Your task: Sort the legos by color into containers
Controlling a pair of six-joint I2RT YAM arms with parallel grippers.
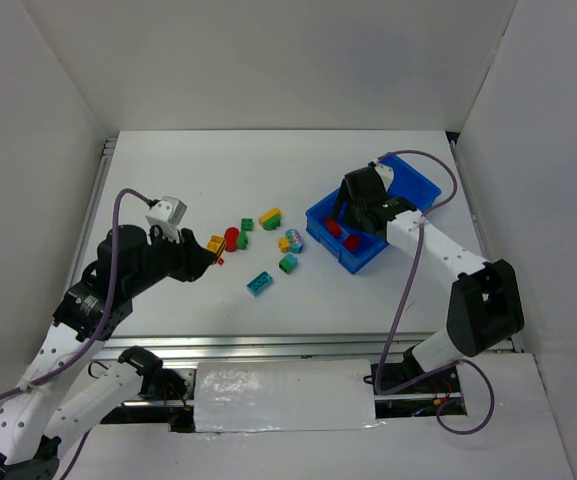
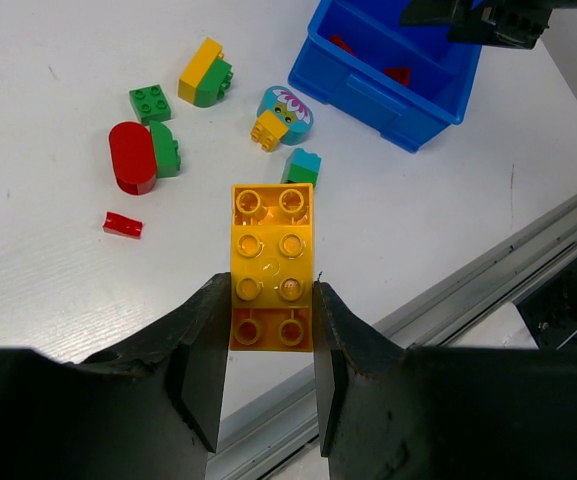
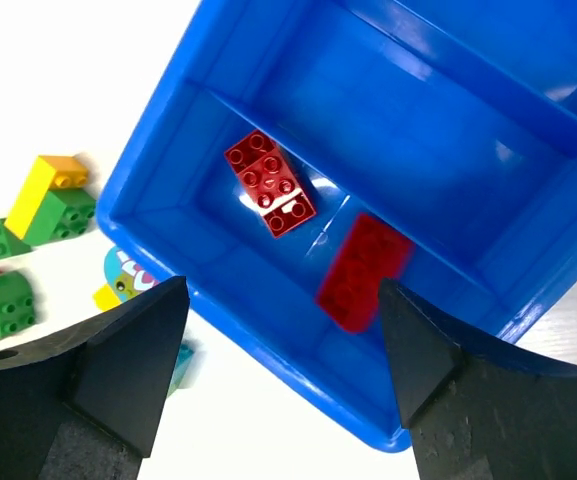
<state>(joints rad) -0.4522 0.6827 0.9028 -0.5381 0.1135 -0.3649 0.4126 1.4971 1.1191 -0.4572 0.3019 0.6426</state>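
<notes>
Legos (image 1: 259, 284) lie scattered on the worktop (image 1: 268, 160). At their 3 o'clock, two red bricks (image 3: 270, 184) sit in one compartment of the blue tray (image 1: 420, 183). At their 9 o'clock, the left fingers (image 2: 200, 350) clamp one yellow brick (image 2: 272, 265). The right fingers (image 3: 133, 350) hang spread wide over the tray.

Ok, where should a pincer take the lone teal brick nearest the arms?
Probably across the long sides of the teal brick, coming straight down from above: it lies flat, slanted, apart from the other legos, so there is room on both sides.
</notes>
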